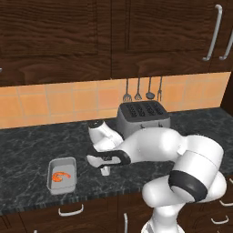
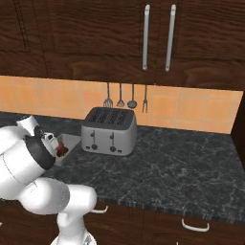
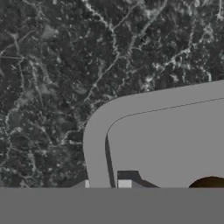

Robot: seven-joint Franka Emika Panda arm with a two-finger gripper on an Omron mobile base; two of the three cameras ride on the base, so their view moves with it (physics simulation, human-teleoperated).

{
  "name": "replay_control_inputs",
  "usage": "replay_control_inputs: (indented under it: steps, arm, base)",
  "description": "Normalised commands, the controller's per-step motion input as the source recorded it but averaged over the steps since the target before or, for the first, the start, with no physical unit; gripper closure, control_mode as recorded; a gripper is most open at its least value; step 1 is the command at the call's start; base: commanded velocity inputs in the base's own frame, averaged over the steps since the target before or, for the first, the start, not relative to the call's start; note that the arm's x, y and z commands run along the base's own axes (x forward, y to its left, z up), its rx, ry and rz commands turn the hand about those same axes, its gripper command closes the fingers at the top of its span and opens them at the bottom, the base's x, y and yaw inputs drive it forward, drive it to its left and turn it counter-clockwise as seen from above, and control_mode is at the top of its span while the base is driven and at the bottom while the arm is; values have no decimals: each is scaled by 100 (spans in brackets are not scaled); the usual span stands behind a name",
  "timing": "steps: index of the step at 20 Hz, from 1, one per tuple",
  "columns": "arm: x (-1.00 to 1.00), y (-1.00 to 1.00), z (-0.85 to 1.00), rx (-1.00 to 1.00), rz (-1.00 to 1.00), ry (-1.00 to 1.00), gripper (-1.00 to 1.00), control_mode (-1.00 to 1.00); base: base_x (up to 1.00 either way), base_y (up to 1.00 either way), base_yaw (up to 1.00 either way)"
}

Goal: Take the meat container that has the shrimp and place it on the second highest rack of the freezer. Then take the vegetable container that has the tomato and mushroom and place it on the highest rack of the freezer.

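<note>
Pinching down now: your claw [image 3: 106, 183] has closed tight over the thin rim of the vegetable tray [image 3: 175, 140], low in the hand view, one pale tip on either side of the wall. A dark brown lump, probably the mushroom [image 3: 209, 182], peeks in at the lower right of that frame. In the right base view, a red speck that looks like the tomato [image 2: 61, 149] shows beside the arm at mid-left.

The meat tray [image 1: 62, 174] sits apart at the lower left of the left base view, on the speckled black worktop [image 1: 27, 150], with the curled orange shrimp [image 1: 59, 176] inside it. You're on the vegetable tray, though the task names the shrimp one first.

Expect a stiff, light, shallow metal pan with smooth grey walls and rounded corners; likely slippery. A grip on one edge will let it tip, so keep it level or the round pieces may roll. The ribbed toaster [image 1: 143, 115] stands just behind.
</note>
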Motion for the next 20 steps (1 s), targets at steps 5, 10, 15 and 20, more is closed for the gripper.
replay_control_inputs:
  steps: [5, 10, 15, 20]
  arm:
    - [-65, 0, 99, -6, 9, -8, 100, -100]
    - [-53, 0, 100, -3, 1, -14, 100, -100]
    - [-41, 0, 100, -1, 0, -12, 100, -100]
    - [-42, -30, 96, 1, 0, -33, 100, -100]
  base:
    - [0, 0, 0]
    - [0, 0, 0]
    - [0, 0, 0]
    - [0, 0, 0]
